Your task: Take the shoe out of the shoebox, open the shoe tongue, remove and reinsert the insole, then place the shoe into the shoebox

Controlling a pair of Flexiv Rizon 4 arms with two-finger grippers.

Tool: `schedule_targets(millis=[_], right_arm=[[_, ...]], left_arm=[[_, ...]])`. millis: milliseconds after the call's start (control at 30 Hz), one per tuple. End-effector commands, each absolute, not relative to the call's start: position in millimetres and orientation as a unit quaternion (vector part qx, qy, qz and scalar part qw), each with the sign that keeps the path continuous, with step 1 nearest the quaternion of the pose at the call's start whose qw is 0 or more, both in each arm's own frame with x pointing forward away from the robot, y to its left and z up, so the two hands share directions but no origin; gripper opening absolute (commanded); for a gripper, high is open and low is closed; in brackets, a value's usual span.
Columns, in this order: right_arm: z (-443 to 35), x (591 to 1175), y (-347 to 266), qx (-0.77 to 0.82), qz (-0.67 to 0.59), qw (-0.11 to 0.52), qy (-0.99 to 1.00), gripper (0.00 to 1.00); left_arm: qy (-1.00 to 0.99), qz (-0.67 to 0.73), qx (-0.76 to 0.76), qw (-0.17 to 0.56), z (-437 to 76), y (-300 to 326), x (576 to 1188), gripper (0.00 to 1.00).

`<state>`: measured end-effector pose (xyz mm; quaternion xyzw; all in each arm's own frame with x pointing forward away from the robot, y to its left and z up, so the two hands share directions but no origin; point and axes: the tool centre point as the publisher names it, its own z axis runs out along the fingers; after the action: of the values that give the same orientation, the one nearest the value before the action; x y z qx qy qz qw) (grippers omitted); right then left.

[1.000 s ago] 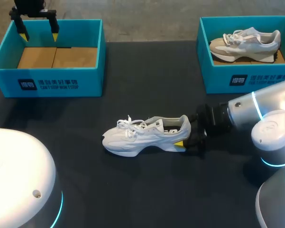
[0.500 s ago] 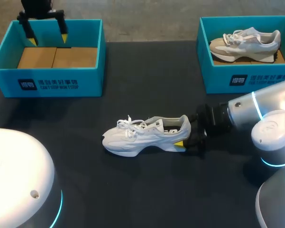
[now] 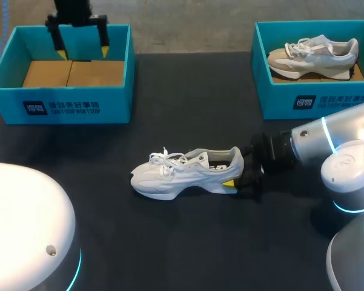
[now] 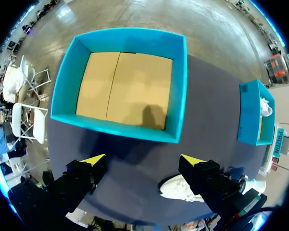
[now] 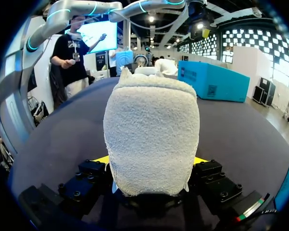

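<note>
now, your white shoe (image 3: 185, 173) stands on its sole in the middle of the frame on the dark table (image 3: 188, 97), toe toward the left and heel toward the right, laces loose over the tongue. it is out of both boxes and well apart from them.

your right arm comes in from the right edge, and the right tool (image 3: 235, 174) is pinching the shoe's heel. one yellow tip shows low against the near side of the heel. in the right wrist view the fuzzy heel collar fills the gap between the two yellow tips, with each tip pressed against it.

in the upper left of the frame sits the left shoebox (image 3: 60, 108), teal and open, with only its bare cardboard floor showing. your left tool (image 3: 82, 51) hangs above the box's far wall, its fingers spread wide with nothing between them.

in the upper right, the right shoebox (image 3: 315, 100) holds a second shoe (image 3: 312, 53), grey and beige, toe toward the left.
</note>
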<state>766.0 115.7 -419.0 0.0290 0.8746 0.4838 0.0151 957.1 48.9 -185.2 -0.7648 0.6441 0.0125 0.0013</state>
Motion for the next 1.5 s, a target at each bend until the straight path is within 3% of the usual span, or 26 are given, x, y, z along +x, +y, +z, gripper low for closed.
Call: schedule_targets(millis=[33,300,833,1500], right_arm=[[-422,769,119,0.030,0.481,0.015,0.876,0.00],[-422,769,119,0.030,0.481,0.015,0.876,0.00],[-422,769,119,0.030,0.481,0.015,0.876,0.00],[-422,769,119,0.030,0.481,0.015,0.876,0.00]], left_arm=[[0.632,0.009,-0.775,0.023,-177,30,946,1.00],[0.607,0.019,-0.792,0.062,-181,-8,935,1.00],[0.599,-0.024,-0.799,0.052,-199,-67,909,1.00],[0.739,0.035,-0.672,-0.037,-268,-172,878,1.00]])
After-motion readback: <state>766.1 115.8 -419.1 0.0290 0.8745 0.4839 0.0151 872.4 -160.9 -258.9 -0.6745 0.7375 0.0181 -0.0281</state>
